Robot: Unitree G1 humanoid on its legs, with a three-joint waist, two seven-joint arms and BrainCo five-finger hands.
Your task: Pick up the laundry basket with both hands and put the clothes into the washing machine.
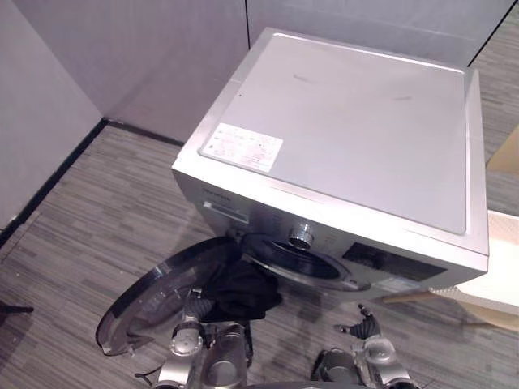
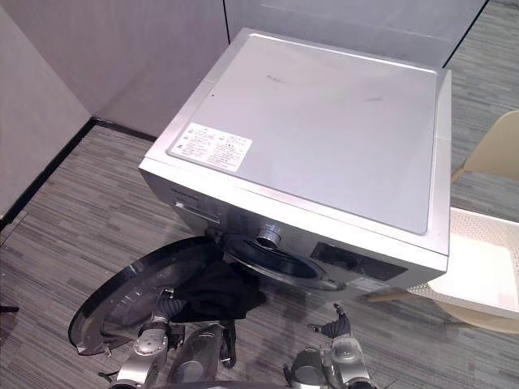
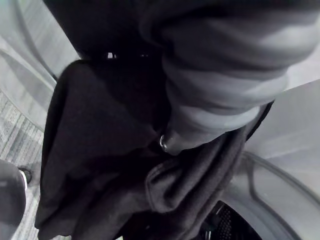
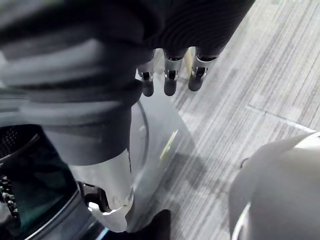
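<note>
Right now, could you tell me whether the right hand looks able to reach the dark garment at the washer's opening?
Probably yes: the right hand, open and empty, hangs near the dark garment, with nothing between them and the door swung away leftward.

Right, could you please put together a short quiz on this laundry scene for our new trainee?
1. True or false: the round glass door of the silver front-loading washing machine is shut.
2. The crumpled black garment is: A) on the machine's top; B) at the drum mouth; C) spread on the floor far from the machine.
3. Fill in: the white perforated plastic basket sits to the robot's ___ of the machine.
Key: 1 false; 2 B; 3 right.
</note>
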